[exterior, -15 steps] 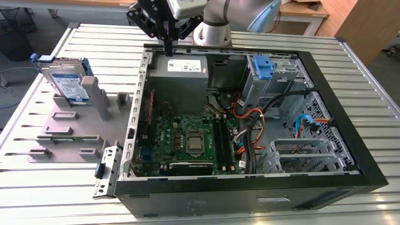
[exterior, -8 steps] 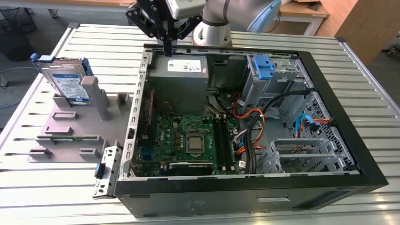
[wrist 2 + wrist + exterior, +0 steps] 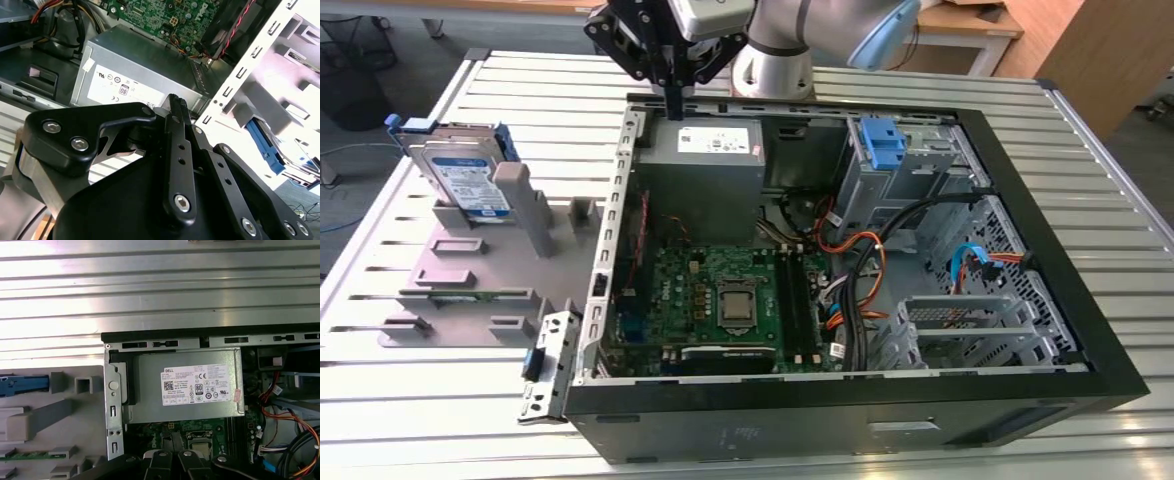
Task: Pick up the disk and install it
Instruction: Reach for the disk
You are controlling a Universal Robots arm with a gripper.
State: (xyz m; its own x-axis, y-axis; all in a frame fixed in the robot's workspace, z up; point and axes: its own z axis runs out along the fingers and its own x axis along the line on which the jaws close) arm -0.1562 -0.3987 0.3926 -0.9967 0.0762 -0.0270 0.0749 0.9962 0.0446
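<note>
The disk (image 3: 460,175), silver with a white-and-blue label and blue side rails, stands upright in a slot of the grey holder (image 3: 467,260) at the exterior view's left. Its blue rail also shows in the first wrist view (image 3: 20,384) and the second wrist view (image 3: 265,145). My gripper (image 3: 675,108) hangs over the far wall of the open computer case (image 3: 854,385), just above the grey power-supply box (image 3: 707,145). It is well to the right of the disk. Its fingers (image 3: 176,102) are pressed together with nothing between them.
Inside the case lie a green motherboard (image 3: 720,300), orange and black cables (image 3: 867,280), a blue-handled drive bay (image 3: 885,145) and a metal cage (image 3: 961,320). A small green circuit strip (image 3: 460,293) lies in the grey holder. The ribbed metal table (image 3: 427,400) surrounds the case.
</note>
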